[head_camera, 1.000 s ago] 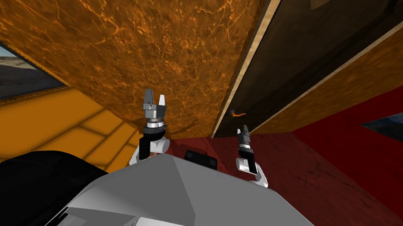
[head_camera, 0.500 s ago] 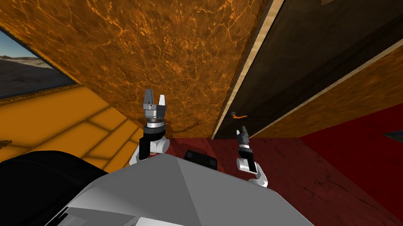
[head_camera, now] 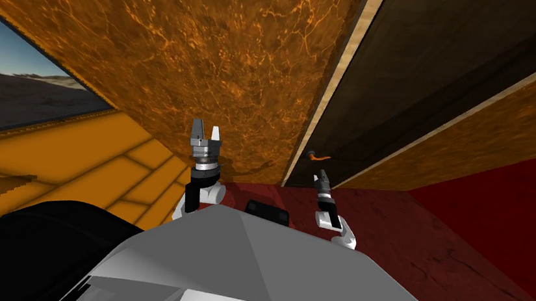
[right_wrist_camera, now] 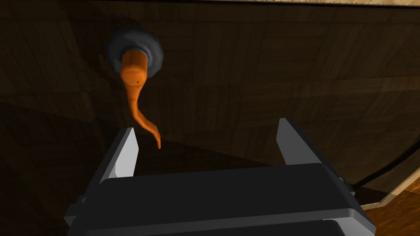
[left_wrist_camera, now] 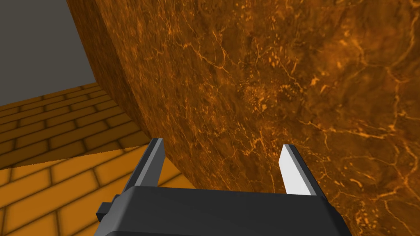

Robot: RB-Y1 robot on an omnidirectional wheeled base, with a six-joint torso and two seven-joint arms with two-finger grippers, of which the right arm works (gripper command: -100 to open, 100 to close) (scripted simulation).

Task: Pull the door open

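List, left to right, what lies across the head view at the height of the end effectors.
framed landscape picture → yellow brick surface → left end effector → pale door frame edge → orange door handle → red wall

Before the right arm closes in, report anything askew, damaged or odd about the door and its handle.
Nothing stands out. The dark door sits in its pale frame, and its orange lever handle is whole on its grey rosette. The right end effector is open just short of the handle's tip, not gripping it.
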